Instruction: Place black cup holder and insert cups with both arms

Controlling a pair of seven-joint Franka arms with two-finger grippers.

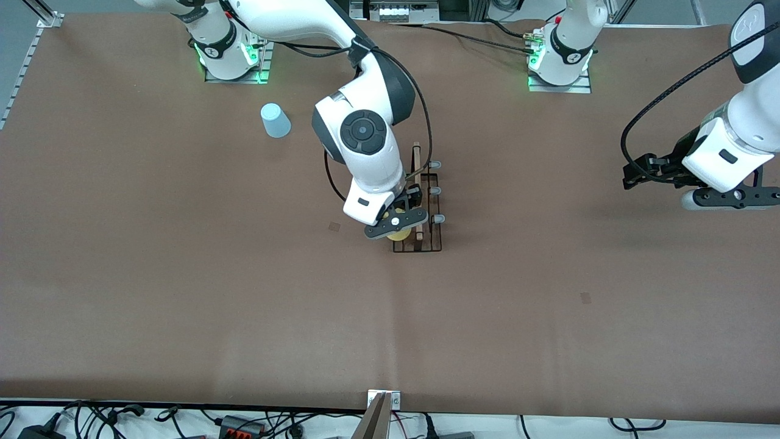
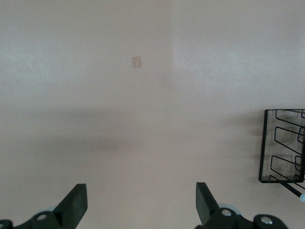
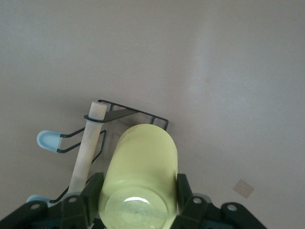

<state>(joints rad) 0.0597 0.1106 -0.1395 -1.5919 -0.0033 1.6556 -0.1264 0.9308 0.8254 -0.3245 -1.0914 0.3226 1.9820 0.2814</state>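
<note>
Rack work at mid-surface: seen from the front camera, the right end effector [image 1: 397,228] hangs low over the black cup holder [image 1: 420,204], a sliver of yellow cup [image 1: 399,234] showing beneath its fingers. The holder stands on the brown surface [image 1: 183,292] near its middle, wooden handle [image 1: 417,164] running away from the camera and grey-tipped prongs [image 1: 435,191] jutting toward the left arm's end. A light blue cup [image 1: 275,120] sits mouth-down on the surface, farther from the camera and toward the right arm's end, presumably awaiting its turn. The left end effector [image 1: 701,189] waits in the air over bare surface at its own end of the table.

Left wrist view: the left end effector [image 2: 140,202] has its fingers spread wide with nothing between them, and a corner of the holder [image 2: 283,145] sits well apart from it. This settles the grip state, which the front camera leaves unclear.

Right wrist view: the right end effector [image 3: 138,202] clamps the yellow cup [image 3: 140,171] by its sides, bottom toward the camera and mouth pointing at the holder [image 3: 128,114], apparently lined up to slide onto a prong. The handle [image 3: 88,143] runs just beside the cup, with blue-grey prong tips [image 3: 47,140] near it. Only here is the cup's full body visible; whether it already rides a prong cannot be told.
</note>
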